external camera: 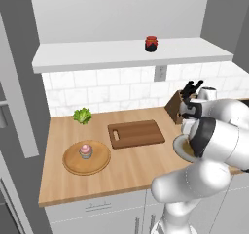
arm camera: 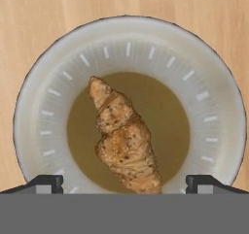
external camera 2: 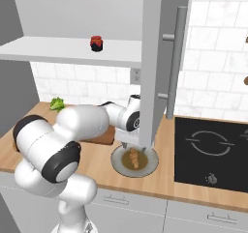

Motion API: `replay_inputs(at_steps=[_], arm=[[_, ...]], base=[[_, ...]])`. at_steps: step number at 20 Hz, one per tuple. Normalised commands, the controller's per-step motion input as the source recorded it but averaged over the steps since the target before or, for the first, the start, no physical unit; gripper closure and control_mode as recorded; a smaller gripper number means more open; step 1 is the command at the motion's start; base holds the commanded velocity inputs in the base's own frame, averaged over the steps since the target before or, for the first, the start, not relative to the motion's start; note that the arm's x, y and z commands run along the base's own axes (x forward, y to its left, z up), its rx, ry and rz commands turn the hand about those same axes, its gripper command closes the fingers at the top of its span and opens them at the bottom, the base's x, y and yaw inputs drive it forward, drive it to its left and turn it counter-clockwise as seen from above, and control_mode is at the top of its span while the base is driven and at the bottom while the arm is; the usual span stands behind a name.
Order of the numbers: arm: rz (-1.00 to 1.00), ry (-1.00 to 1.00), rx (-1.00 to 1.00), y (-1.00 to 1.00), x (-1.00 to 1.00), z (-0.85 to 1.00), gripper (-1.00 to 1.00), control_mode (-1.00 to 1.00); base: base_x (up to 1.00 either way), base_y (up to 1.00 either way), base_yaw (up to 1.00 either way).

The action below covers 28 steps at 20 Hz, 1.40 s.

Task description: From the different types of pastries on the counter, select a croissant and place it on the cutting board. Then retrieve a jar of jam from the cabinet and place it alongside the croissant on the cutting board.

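Croissant (arm camera: 124,137), small golden-brown ridged pastry, lies diagonally in the brown centre of a round grey-white plate (arm camera: 214,97) on the light-brown wooden counter (external camera: 131,167). Gripper (arm camera: 124,183) hangs directly above it, jaws spread wide, one tip either side of the pastry's lower end, nothing held; looks lined up for a straight-down pick. Dark-brown rectangular wooden cutting board (external camera: 136,133) sits bare further left, slot handle at its left end, ready as drop spot. Pink-frosted cupcake (external camera: 86,151) rests on a round light-wood tray (external camera: 73,167), well apart. Small near-black jar of jam (external camera: 151,43) with red lid stands up on the white cabinet shelf (external camera: 97,56), untouched.
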Motion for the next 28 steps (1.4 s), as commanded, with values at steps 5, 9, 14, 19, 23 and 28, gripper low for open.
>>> replay_inputs(at_steps=[5,9,14,19,23,28], arm=[[0.0,0.01,0.0,0.0,0.0,-0.19,-1.0,-1.0],[0.0,0.03,0.0,0.0,0.0,-0.23,-1.0,-1.0],[0.0,0.01,0.0,0.0,0.0,-0.12,-1.0,-1.0],[0.0,0.01,0.0,0.0,0.05,-0.05,-1.0,-1.0],[0.0,0.02,0.0,0.0,0.09,-0.15,-1.0,-1.0],[0.0,0.01,0.0,0.0,0.07,-0.11,-1.0,-1.0]], base=[[0.0,0.0,0.0],[0.0,0.0,0.0],[0.0,0.0,0.0],[0.0,0.0,0.0],[0.0,0.0,0.0],[0.0,0.0,0.0]])
